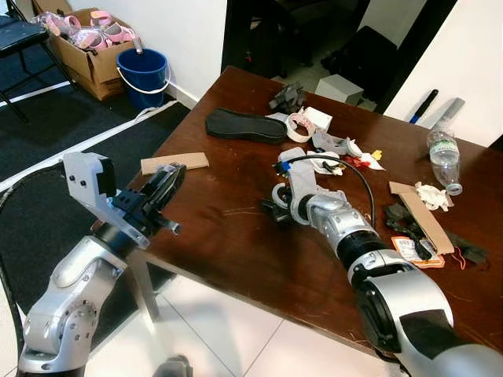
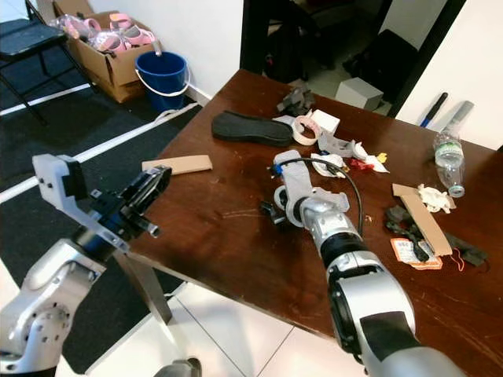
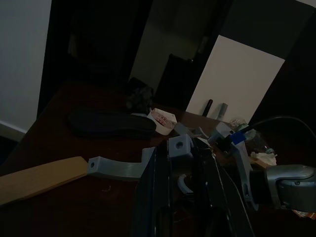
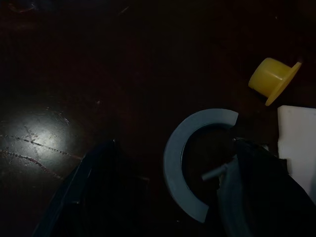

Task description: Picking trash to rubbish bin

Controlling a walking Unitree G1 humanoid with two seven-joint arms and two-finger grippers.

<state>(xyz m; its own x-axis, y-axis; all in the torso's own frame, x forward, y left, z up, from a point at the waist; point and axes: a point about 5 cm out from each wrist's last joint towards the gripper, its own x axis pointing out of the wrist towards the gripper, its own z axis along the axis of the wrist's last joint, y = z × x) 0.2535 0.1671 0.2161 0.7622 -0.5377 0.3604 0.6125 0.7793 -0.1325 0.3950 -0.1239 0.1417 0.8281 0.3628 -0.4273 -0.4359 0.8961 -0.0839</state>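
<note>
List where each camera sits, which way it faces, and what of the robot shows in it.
Left eye, right eye: head, looking down at the table; both arms, right hand by the grey ring.
Left wrist: along left hand over the table toward the shoe sole.
Right wrist: slanting down on the ring, fingers beside it.
Shared: ring, sole.

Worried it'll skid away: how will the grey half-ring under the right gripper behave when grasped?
The grey half-ring looks rigid and thin, probably light. Lying flat on the glossy table, it may slide. The right gripper straddles it, fingers open.
</note>
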